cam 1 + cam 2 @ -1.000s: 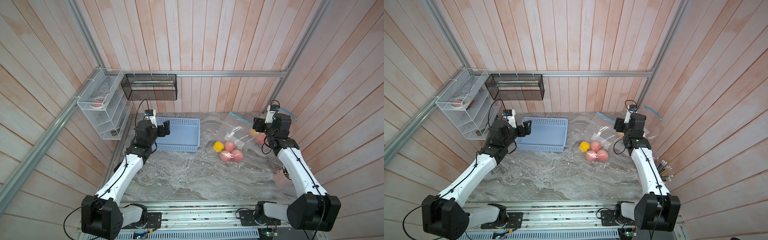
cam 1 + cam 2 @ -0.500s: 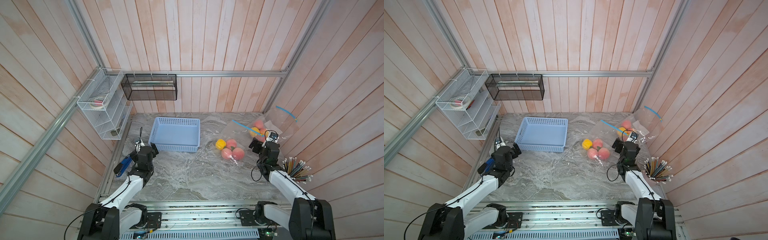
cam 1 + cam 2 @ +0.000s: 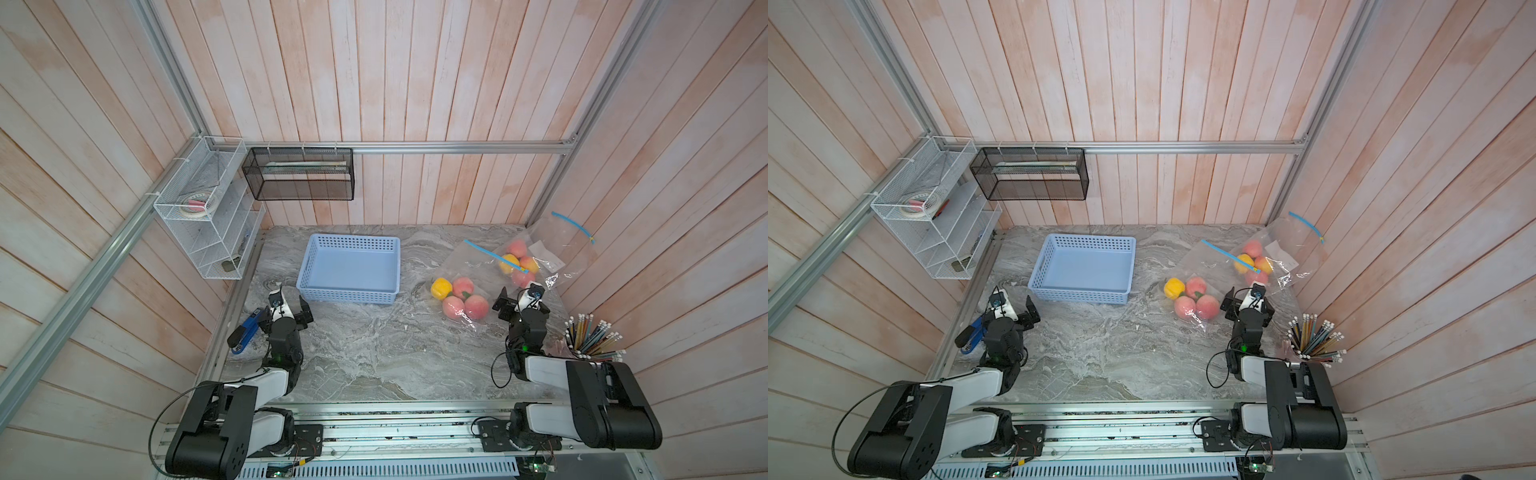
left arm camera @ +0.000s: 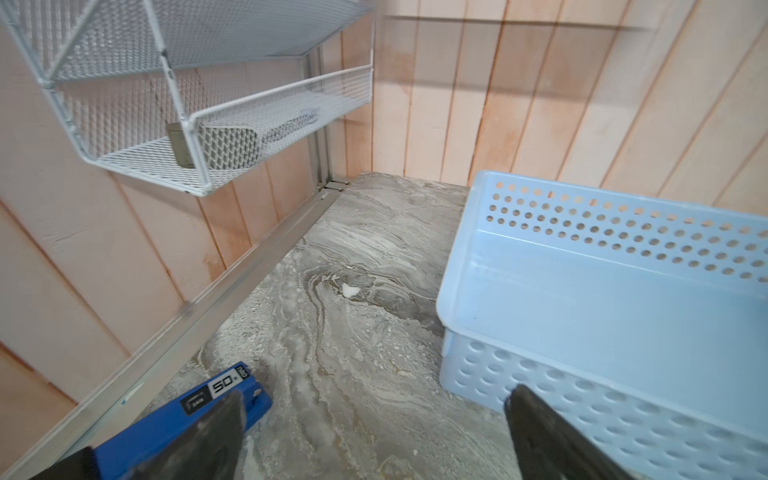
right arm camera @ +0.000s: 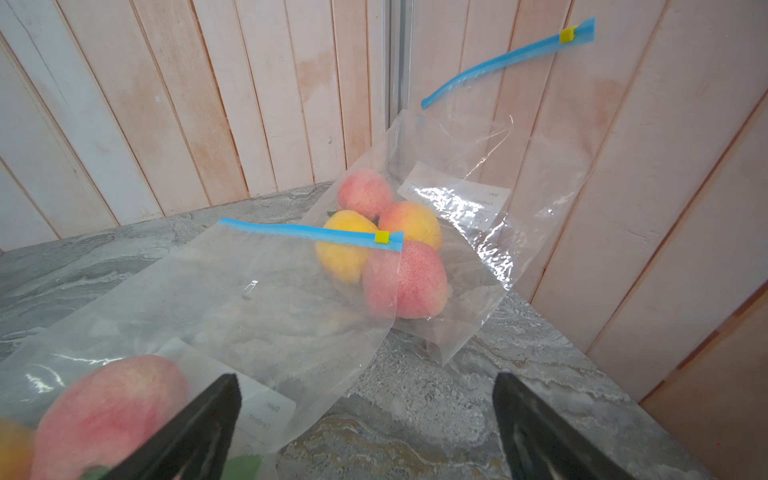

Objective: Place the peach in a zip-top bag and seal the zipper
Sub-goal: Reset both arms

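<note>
Your marble tabletop (image 3: 374, 353), boxed in w/ wood planks, carries the whole scene. A white wire shelf (image 3: 183, 183) and a black mesh rack (image 3: 299, 174) hang at the far-left corner, and a pale blue basket (image 3: 349, 296) sits below them, left of centre toward the back. To its right, two clear zip-top bags overlap. The near bag (image 3: 478, 270) lies flat, its blue zipper strip (image 5: 307, 231) at the far end w/ the yellow slider (image 5: 381, 237) at one tip. Three peaches (image 3: 463, 286) and a yellow fruit (image 3: 440, 287) bunch at its near end; in the right wrist view one peach shows thru the film. The far bag (image 3: 561, 245) leans on the right wall w/ a second fruit cluster (image 3: 516, 248) at its foot, and the near bag's zipper end lies across that cluster. Your R gripper (image 3: 521, 305) sits low just beside the near bag's corner, jaws spread wide, gripping nothing; a bundle of pencils (image 3: 592, 338) stands near on its right. Your L gripper (image 3: 284, 313), likewise spread wide and empty-handed, sits btw the basket's front wall and a blue stapler (image 3: 245, 334) by the left rail.
</note>
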